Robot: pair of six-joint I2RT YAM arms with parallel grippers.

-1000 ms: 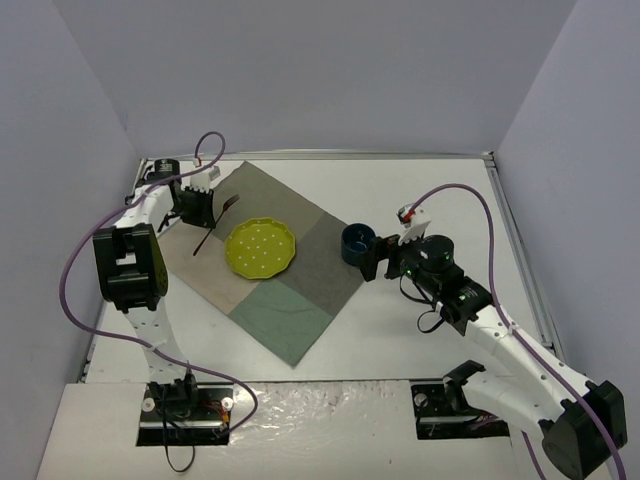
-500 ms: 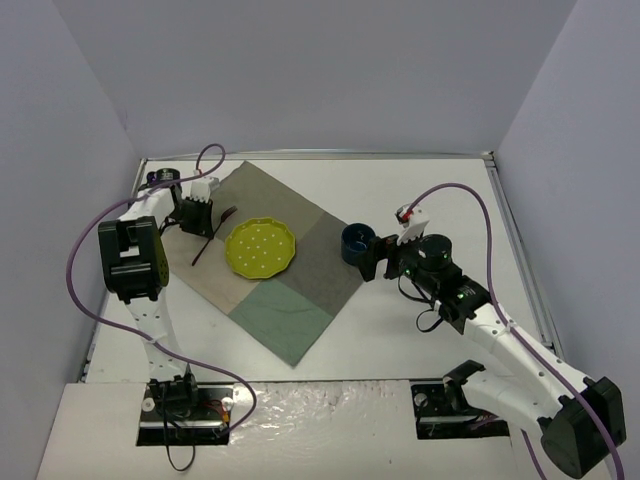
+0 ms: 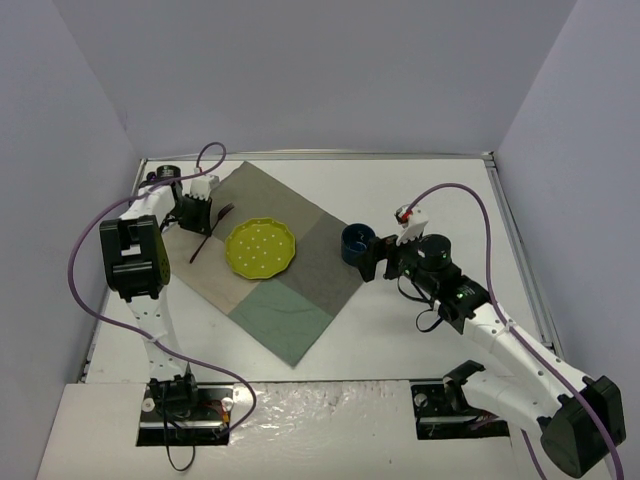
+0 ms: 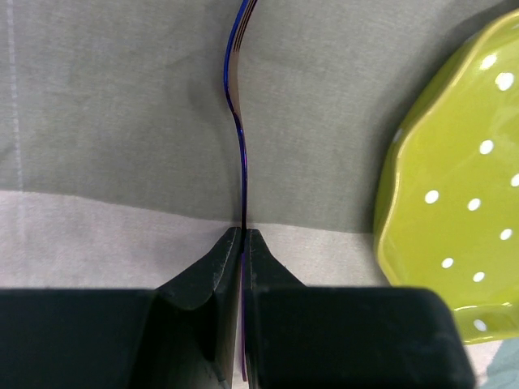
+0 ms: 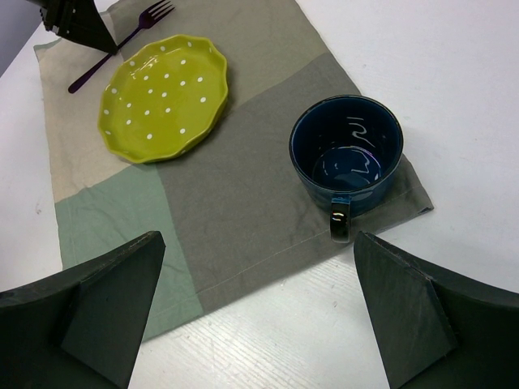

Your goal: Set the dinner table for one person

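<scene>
My left gripper (image 3: 197,212) (image 4: 244,235) is shut on the handle of a thin purple fork (image 4: 236,105) (image 3: 208,235). The fork is just left of the yellow-green dotted plate (image 3: 260,247) (image 4: 454,203), over the patchwork cloth (image 3: 300,290). A dark blue cup (image 3: 355,243) (image 5: 347,154) stands on the cloth's right corner, handle toward me. My right gripper (image 3: 383,260) (image 5: 259,316) is open just near of the cup, with nothing between its fingers. The white dinner table (image 3: 430,190) lies under everything.
The cloth (image 5: 235,211) lies diagonally across the left-middle of the table. In the right wrist view the plate (image 5: 166,96), fork (image 5: 122,44) and left gripper (image 5: 77,24) sit at the far left. Grey walls ring the table; purple cables loop over both arms.
My left arm has shifted slightly with the fork still gripped, and the fork's angle has changed a little. The right arm has barely moved.
</scene>
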